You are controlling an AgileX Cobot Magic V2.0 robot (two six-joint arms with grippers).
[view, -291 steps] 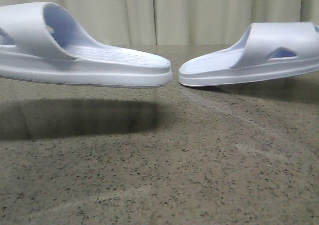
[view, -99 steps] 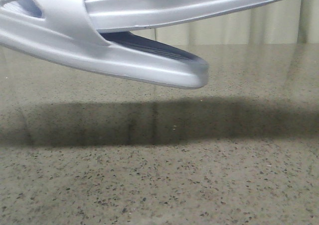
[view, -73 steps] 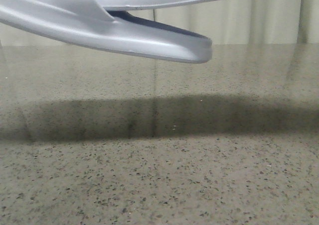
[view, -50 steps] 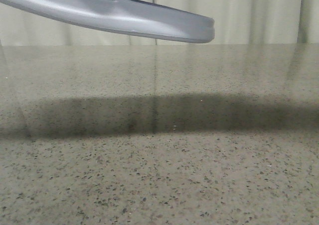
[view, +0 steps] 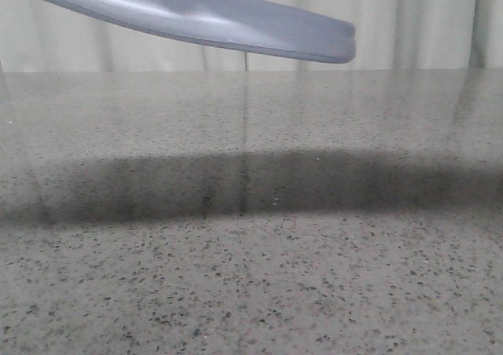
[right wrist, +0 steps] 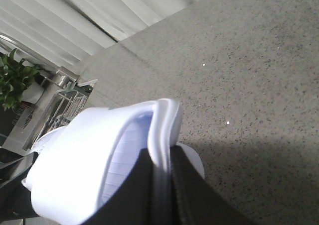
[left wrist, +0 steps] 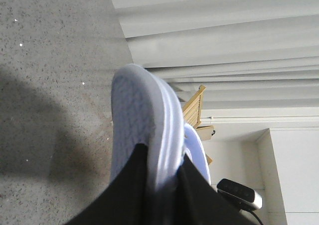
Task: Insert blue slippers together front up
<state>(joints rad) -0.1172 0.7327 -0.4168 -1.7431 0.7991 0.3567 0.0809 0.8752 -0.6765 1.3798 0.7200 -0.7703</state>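
Observation:
Both pale blue slippers are held in the air above the table. In the front view only the underside of one sole (view: 204, 17) shows, along the top edge; the grippers are out of that view. In the left wrist view my left gripper (left wrist: 162, 172) is shut on the edge of one slipper (left wrist: 137, 120), whose treaded sole faces the camera; the other slipper (left wrist: 197, 150) lies against its far side. In the right wrist view my right gripper (right wrist: 162, 172) is shut on the rim of a slipper (right wrist: 84, 160), with its wide strap and ribbed footbed in sight.
The speckled stone table (view: 251, 276) carries a wide dark shadow under the slippers. Pale curtains (view: 424, 25) hang behind it. A wooden frame (left wrist: 194, 105) and a black device (left wrist: 239, 193) show in the left wrist view. A plant (right wrist: 15, 83) and a metal rack (right wrist: 65, 103) stand off the table's side.
The two slippers came together from left and right, one going into the other. The joined pair then rose and now sits almost out of the top of the front view.

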